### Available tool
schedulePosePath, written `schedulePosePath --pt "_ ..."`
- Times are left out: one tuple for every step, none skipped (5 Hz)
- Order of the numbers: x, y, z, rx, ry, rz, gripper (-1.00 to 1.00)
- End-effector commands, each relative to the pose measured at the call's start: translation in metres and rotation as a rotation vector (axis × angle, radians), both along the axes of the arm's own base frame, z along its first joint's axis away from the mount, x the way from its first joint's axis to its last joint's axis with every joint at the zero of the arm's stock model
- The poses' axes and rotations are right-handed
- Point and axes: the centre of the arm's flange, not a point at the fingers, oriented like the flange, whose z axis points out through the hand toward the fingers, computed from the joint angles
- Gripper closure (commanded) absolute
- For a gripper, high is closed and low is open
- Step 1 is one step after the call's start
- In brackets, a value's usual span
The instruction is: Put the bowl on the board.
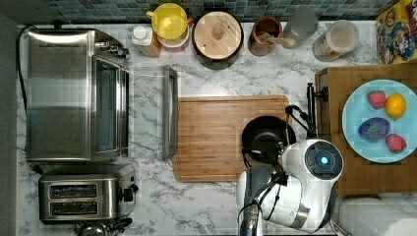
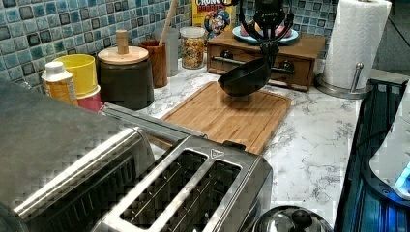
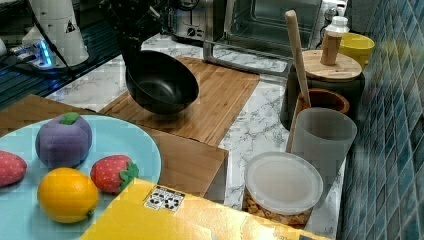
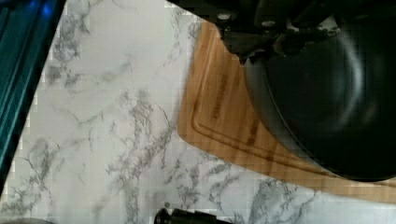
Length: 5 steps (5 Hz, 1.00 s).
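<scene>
The small black bowl [image 1: 265, 133] hangs tilted in the air above the end of the light wooden board [image 1: 211, 140] that lies toward the top view's right. My gripper [image 1: 272, 155] is shut on the bowl's rim. In the left view the gripper [image 2: 269, 49] comes down from above, and the bowl [image 2: 244, 77] slants clear of the board [image 2: 227, 116]. In the right view the bowl [image 3: 162, 82] tips its dark inside toward the camera over the board [image 3: 220, 95]. In the wrist view the bowl [image 4: 327, 102] is over the board [image 4: 219, 112] to the right of its bare corner.
A toaster oven [image 1: 74, 96] with its door [image 1: 169, 110] folded open borders the board on the top view's left, with a toaster [image 1: 86, 194] below it. A wooden tray [image 1: 373, 169] carries a blue plate [image 1: 359, 105] of fruit. Jars and a yellow bowl [image 1: 169, 20] line the back wall.
</scene>
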Motion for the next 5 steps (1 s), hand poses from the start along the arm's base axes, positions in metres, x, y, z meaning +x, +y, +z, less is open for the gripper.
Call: schedulePosePath --pt "0.037 0.025 0.001 -0.068 -0.053 0.044 1.0" --pt "0.042 0.015 -0.009 -0.081 -0.013 0.011 1.0" --pt "0.044 0.006 -0.012 -0.087 -0.011 -0.01 1.0" --pt "0.045 0.001 -0.009 -0.083 -0.027 -0.023 0.0" --pt "0.048 0.002 -0.01 -0.072 -0.02 -0.013 0.0"
